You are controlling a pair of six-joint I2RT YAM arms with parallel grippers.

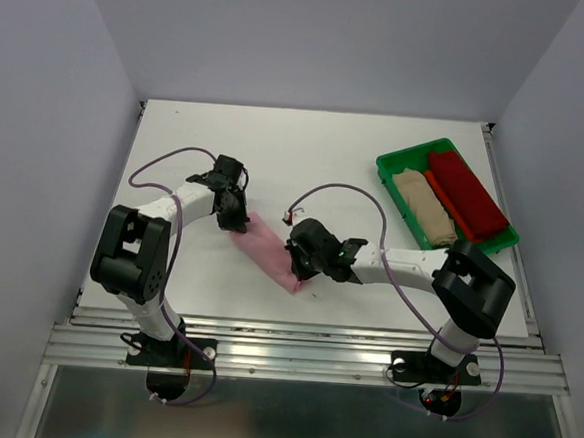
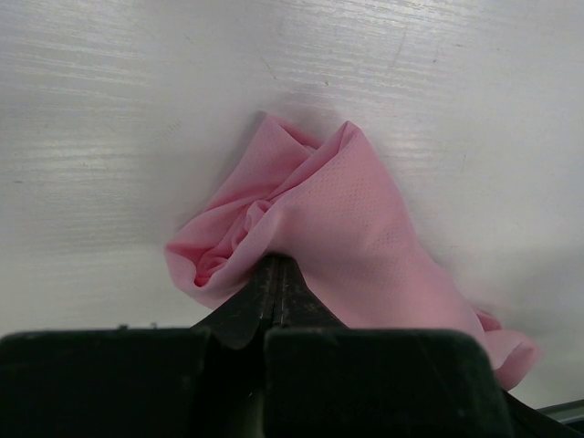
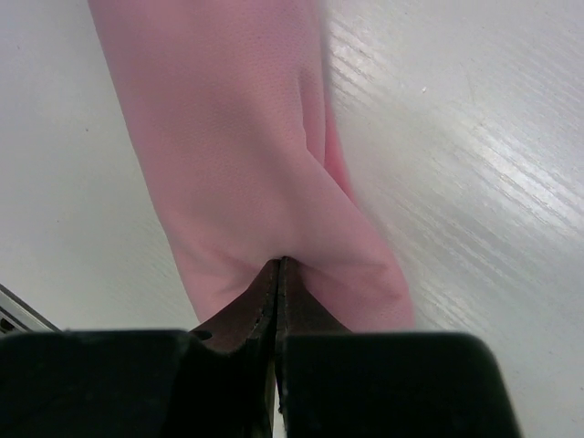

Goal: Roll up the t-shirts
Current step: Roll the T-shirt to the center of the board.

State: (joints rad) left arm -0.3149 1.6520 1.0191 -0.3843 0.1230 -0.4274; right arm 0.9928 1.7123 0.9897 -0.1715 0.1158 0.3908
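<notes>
Pinching the pink t-shirt (image 1: 268, 249), a long bundle, at opposite ends with left fingers (image 2: 266, 306) and right fingers (image 3: 267, 306), both clamped tight on cloth, toward the counter's (image 1: 366, 304) near edge.

Four t-shirts — pink t-shirt (image 1: 268, 247), beige t-shirt (image 1: 425, 206), orange-red t-shirt, dark red t-shirt (image 1: 466, 194) — one green tray (image 1: 409, 152), two arms (image 1: 178, 203) (image 1: 409, 265).

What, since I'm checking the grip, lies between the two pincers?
The pink t-shirt, gathered into a narrow bundle, spans from the left pincer to the right pincer, each shut on one end; the top view shows it.
</notes>
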